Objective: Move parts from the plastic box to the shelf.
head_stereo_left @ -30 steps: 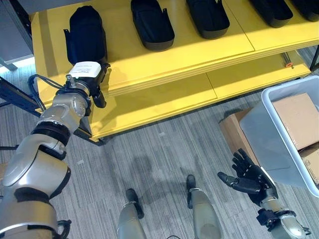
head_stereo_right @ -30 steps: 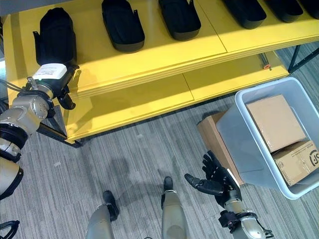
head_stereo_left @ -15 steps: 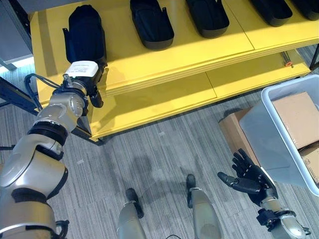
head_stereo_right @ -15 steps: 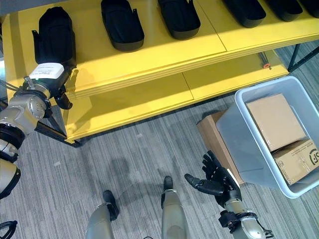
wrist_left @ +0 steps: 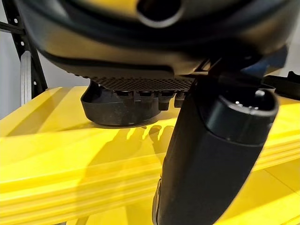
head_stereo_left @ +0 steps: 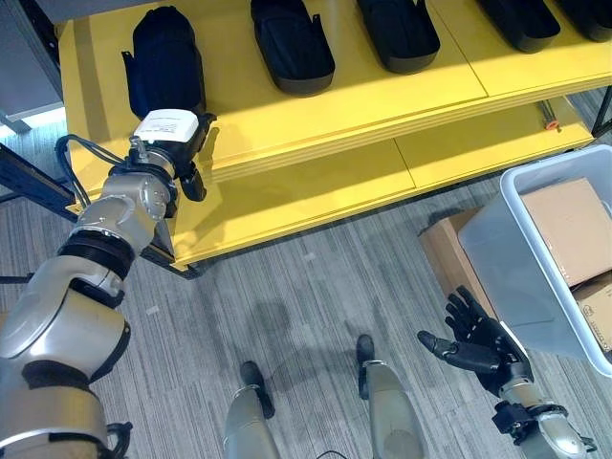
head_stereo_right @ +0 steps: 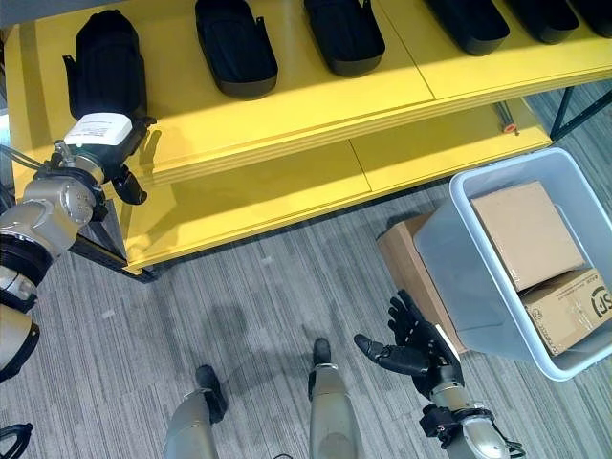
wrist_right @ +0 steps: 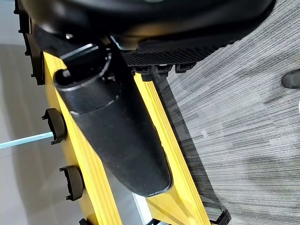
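Observation:
Several black moulded parts lie in a row on the yellow shelf (head_stereo_left: 316, 105). The leftmost part (head_stereo_left: 164, 67) rests on the top board, and my left hand (head_stereo_left: 184, 158) hovers just before it at the shelf's edge, fingers relaxed and holding nothing. The left wrist view shows its thumb (wrist_left: 211, 154) with that part (wrist_left: 117, 105) on the board beyond it. My right hand (head_stereo_left: 473, 344) is low on the right, open, beside the grey plastic box (head_stereo_left: 516, 258). The box holds cardboard boxes (head_stereo_left: 574, 225).
A flat cardboard box (head_stereo_left: 445, 253) lies on the grey floor against the plastic box's left side. The shelf's lower yellow board (head_stereo_left: 316, 191) sticks out further than the top one. A dark shelf post (head_stereo_left: 29, 182) stands at the left.
My left hand has shifted slightly up and to the right along the shelf edge. The right hand and the parts have stayed where they were.

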